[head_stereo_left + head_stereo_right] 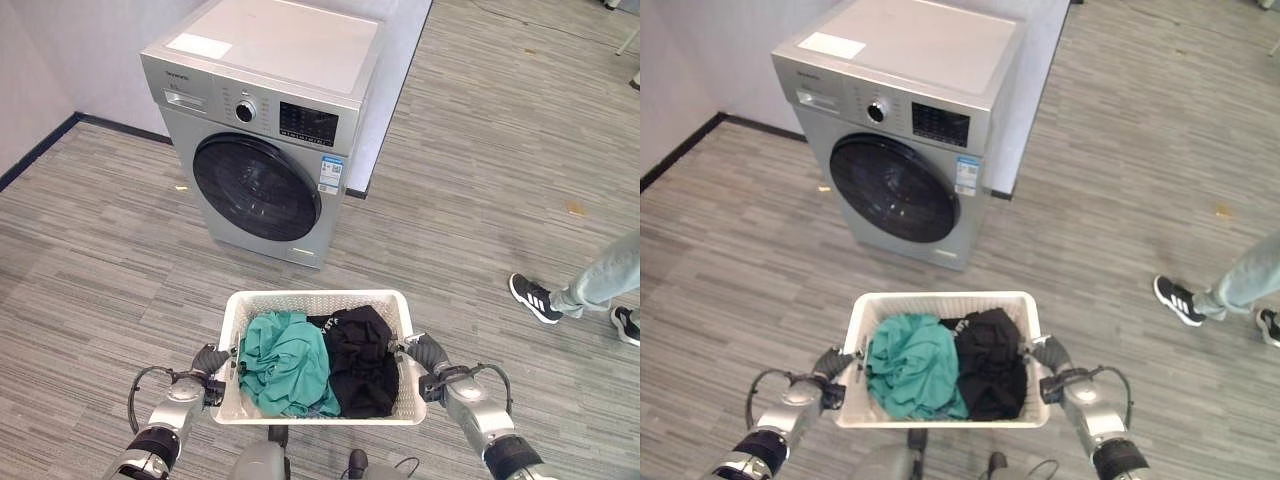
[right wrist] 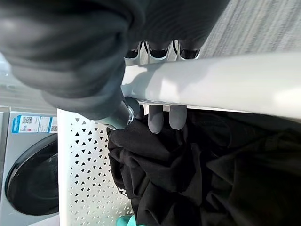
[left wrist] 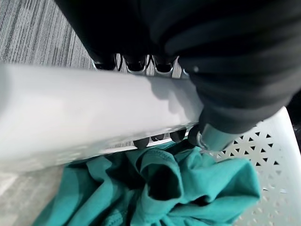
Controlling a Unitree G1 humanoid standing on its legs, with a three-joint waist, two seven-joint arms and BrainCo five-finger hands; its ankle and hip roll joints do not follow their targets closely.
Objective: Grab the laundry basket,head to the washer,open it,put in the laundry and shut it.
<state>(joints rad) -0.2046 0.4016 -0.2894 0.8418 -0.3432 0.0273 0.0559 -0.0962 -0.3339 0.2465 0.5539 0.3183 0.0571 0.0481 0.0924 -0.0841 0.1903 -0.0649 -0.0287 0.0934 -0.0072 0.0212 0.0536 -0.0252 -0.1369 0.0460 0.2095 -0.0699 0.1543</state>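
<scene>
Laundry basket: white, perforated, being carried level in front of the robot, facing the washer, door closed. Long axis is running left to right, open top facing up. Contents: teal garment on the left, black garment on the right. Left hand and right hand are each wrapping curled fingers over a side rim. Risk: uneven lifting could be tipping the basket and spilling clothes; a person's shoes are standing nearby on the floor, possible collision.
</scene>
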